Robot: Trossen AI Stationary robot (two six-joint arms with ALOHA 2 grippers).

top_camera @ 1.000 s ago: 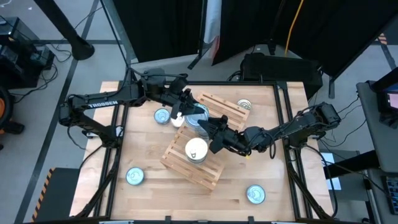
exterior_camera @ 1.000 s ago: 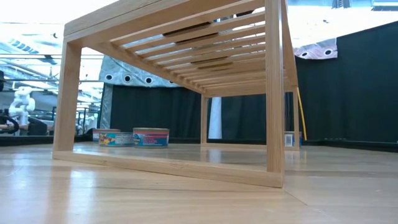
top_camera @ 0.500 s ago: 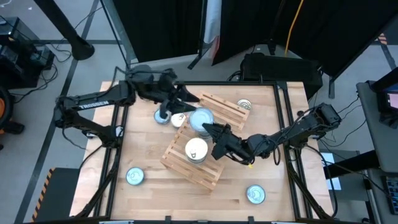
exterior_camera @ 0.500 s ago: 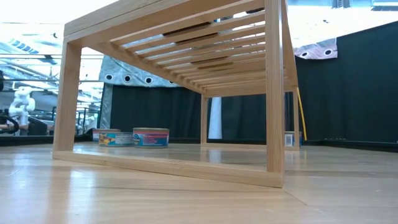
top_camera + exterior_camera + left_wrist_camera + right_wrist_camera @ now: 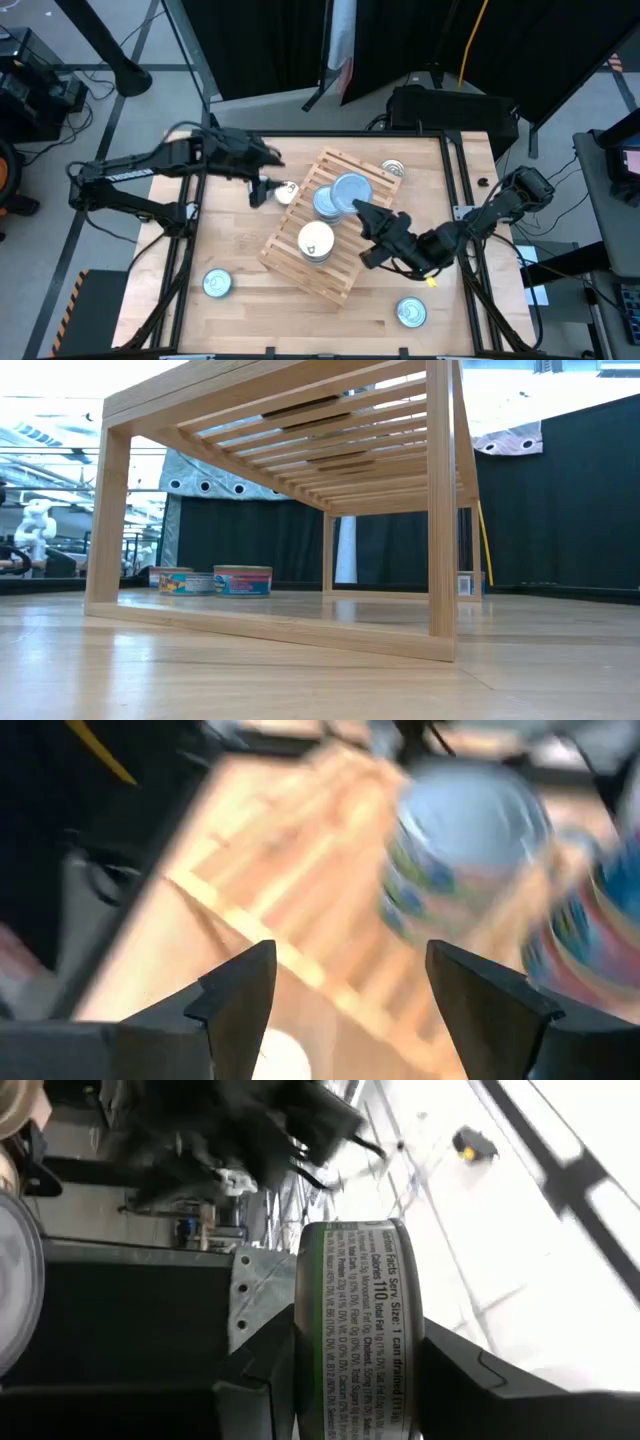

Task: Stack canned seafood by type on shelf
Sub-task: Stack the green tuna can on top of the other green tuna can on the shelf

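Observation:
The light-wood slatted shelf [image 5: 305, 255] lies slantwise in mid-table and fills the low view from below [image 5: 280, 510]. On it rest a blue-topped tin [image 5: 322, 205] and a white-topped tin [image 5: 316, 241]. My right gripper [image 5: 365, 212] is shut on another blue-topped tin [image 5: 350, 187], above the shelf beside the resting blue one. My left gripper [image 5: 268, 170] hangs open and empty [image 5: 350, 1000] over the table left of the shelf, pointing toward the tins [image 5: 460, 850]. My right gripper pinches the tin between its two fingers [image 5: 270, 1370], one on each flat face, so the labelled side wall [image 5: 355, 1310] shows between them. The fingers come from the table's near right. The tin is lifted clear of the shelf.
A small white-topped tin [image 5: 287, 192] lies on the table by my left gripper. Loose tins sit near the front left [image 5: 217, 284] and front right [image 5: 410, 313]. The low view shows four tins [image 5: 243, 581] [image 5: 180, 581] on the tabletop beyond the shelf.
My left gripper has pulled away from the blue tin toward the table's left edge, turning as it went. My right gripper has rolled and carried the blue tin a little toward the right edge, above the shelf.

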